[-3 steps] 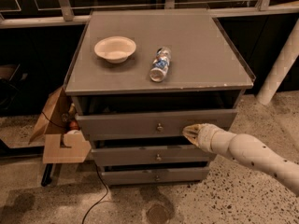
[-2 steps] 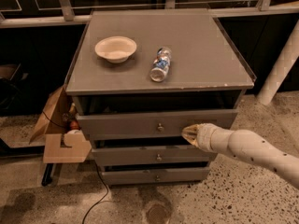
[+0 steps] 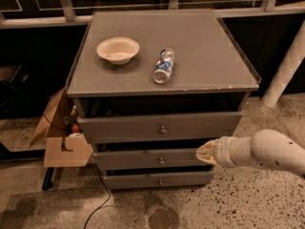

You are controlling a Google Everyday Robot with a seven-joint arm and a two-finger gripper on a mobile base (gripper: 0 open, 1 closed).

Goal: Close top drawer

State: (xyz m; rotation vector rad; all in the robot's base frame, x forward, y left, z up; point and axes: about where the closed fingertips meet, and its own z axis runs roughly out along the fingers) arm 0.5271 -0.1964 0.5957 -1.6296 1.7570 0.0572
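**End effector further right, top drawer still out**

Your end effector (image 3: pixel 206 151) has slipped a little to the right since the earlier frame. Its cream tip then lay against the right part of the top drawer (image 3: pixel 124 127). Now it sits in front of the right end of the middle drawer (image 3: pixel 138 159).

At far left a cardboard box (image 3: pixel 62 140) leans beside the grey table (image 3: pixel 205 37). On the table's top you have a pale bowl (image 3: pixel 117 49), upright. Near its right side a metal can (image 3: pixel 163 66) lies on its side.

Below them the top drawer stands pulled out a little, with a dark gap above its front panel and its knob (image 3: pixel 163 130) at centre. The end effector is closed, and it holds nothing visible. A white post (image 3: pixel 286 70) rises at far right.
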